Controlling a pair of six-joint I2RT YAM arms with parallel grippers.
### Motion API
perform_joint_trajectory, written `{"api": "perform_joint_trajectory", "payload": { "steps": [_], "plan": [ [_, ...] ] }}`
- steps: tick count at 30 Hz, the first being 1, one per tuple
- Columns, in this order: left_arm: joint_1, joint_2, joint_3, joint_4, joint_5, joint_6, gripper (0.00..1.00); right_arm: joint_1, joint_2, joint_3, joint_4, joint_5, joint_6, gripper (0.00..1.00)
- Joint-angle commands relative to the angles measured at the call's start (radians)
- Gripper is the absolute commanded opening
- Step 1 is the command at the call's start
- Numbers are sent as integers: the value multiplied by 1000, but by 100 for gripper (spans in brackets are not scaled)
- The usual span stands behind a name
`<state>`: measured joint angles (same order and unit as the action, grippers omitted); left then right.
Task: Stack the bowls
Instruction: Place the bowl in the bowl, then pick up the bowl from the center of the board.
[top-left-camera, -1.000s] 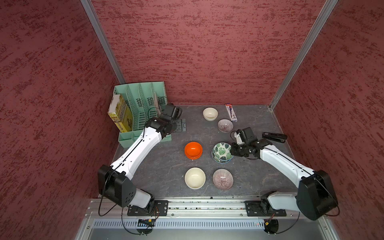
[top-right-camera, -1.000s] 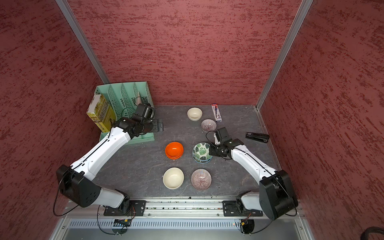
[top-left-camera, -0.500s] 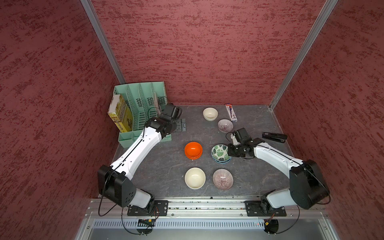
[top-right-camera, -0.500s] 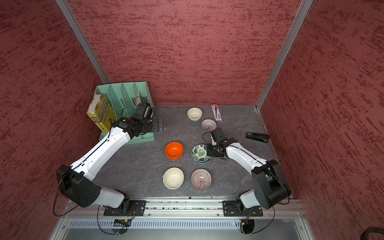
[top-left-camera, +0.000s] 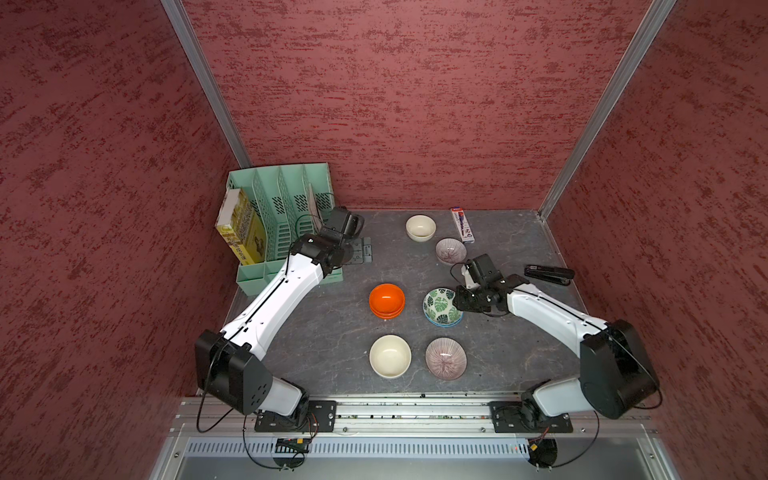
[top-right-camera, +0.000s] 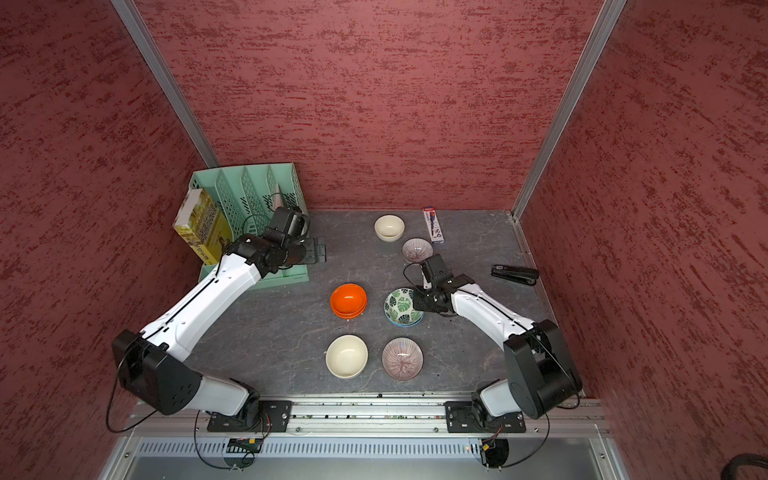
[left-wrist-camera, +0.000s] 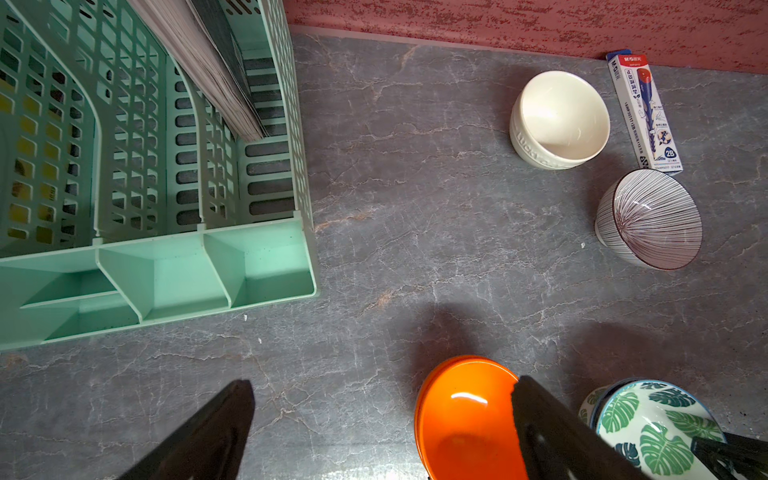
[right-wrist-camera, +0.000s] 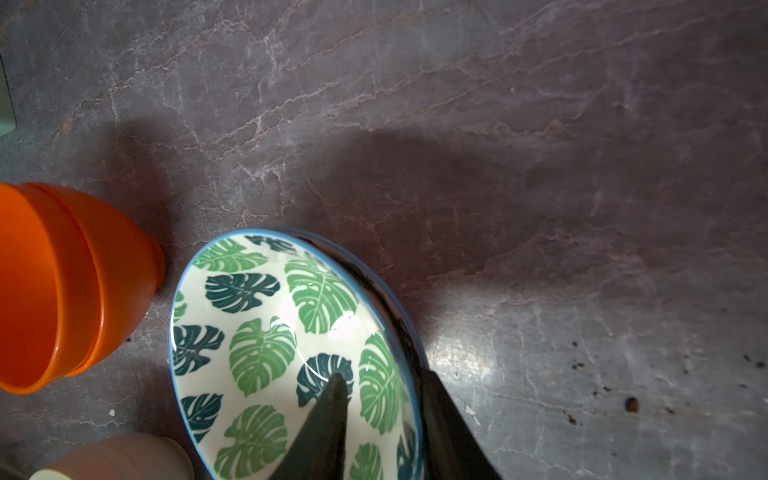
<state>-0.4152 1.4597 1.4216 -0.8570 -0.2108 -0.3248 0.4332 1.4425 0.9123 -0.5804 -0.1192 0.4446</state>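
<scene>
The upper leaf-print bowl (right-wrist-camera: 257, 340) sits mouth-up, round with no long axis, nested off-centre in its twin (top-left-camera: 444, 322). Its rim lies between the right gripper's (right-wrist-camera: 384, 378) parted jaws. The left gripper (left-wrist-camera: 380, 380) gapes wide.

Orange pair (top-left-camera: 386, 300): glossy, nested, upright, mid-counter (top-left-camera: 332, 332).
Leaf-print pair (top-left-camera: 442, 306): white with green leaves, blue rims, nested; upper one slightly askew, lower rim showing at one side. Close beside orange pair, narrow gap between.
Front cream bowl (top-left-camera: 390, 356): plain, upright, empty, near front edge.
Front lined bowl (top-left-camera: 445, 358): pale purple, fine radial lines, upright, just beside it.
Back cream bowl (top-left-camera: 420, 227): upright, raised lettering on outer wall, near back wall.
Back lined bowl (top-left-camera: 450, 250): upright, just beside it.
</scene>
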Motion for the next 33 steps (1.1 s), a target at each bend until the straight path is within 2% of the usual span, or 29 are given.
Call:
{"api": "perform_joint_trajectory", "payload": {
  "steps": [1,4,9,12,17,26,33],
  "plan": [
    [-6,-24,30,-7,-12,-5,100,10,-51,38,-58,74,-16,34],
    [-10,-22,30,-5,-12,-6,100,9,-60,31,-73,106,-22,34],
    [-17,-12,31,-2,-10,-7,100,9,-30,15,-28,109,-26,27],
    [-22,-7,35,-6,-11,-8,100,6,-43,26,27,155,-16,39],
    [-26,0,50,-14,-22,-7,100,-30,-26,171,79,176,11,51],
    [-39,9,55,-22,-31,-18,100,-156,298,398,188,157,127,51],
    [-41,-4,38,-32,-49,-13,100,-195,458,488,200,210,131,51]
  ]
}}
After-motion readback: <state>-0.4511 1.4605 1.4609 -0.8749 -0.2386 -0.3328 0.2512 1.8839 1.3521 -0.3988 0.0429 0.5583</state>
